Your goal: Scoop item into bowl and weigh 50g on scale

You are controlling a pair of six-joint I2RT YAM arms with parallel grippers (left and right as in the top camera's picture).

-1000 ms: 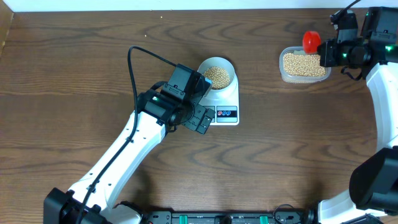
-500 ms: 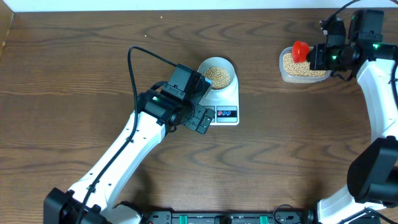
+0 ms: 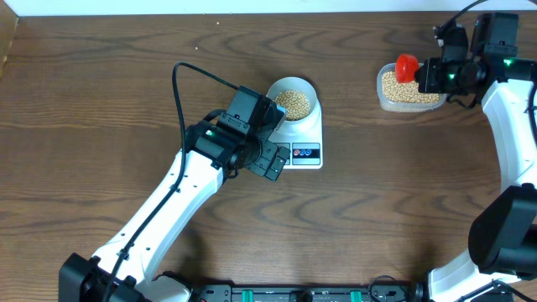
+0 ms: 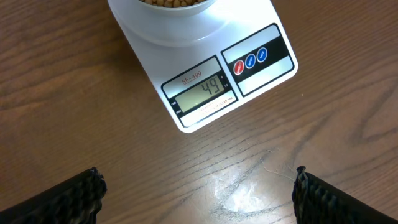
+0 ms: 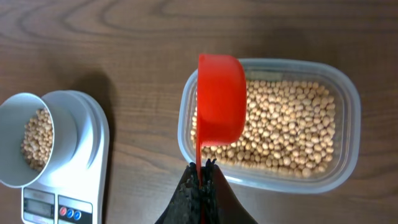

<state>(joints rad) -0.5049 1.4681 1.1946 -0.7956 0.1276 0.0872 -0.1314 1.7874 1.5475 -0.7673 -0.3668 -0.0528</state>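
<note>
The pale bowl (image 3: 293, 99) holds tan beans (image 3: 293, 102) and stands on the white scale (image 3: 310, 132). In the left wrist view the scale's display (image 4: 200, 92) reads 49. My left gripper (image 3: 270, 159) is open and empty above the table just in front of the scale; its fingertips (image 4: 84, 193) show in the left wrist view. My right gripper (image 3: 430, 74) is shut on the handle of a red scoop (image 3: 406, 67), whose cup (image 5: 220, 101) is turned on its side above the left end of the clear container (image 5: 348, 99) of beans (image 5: 292, 130).
The clear bean container (image 3: 382, 99) sits at the table's far right. The left arm runs from the bottom left up toward the scale. The bowl and scale also show at the left of the right wrist view (image 5: 93, 143). A white wall edge lies along the back.
My right gripper moved left with the red scoop, from the container's right end to over its left end, during the first half second. The left arm has not moved.
</note>
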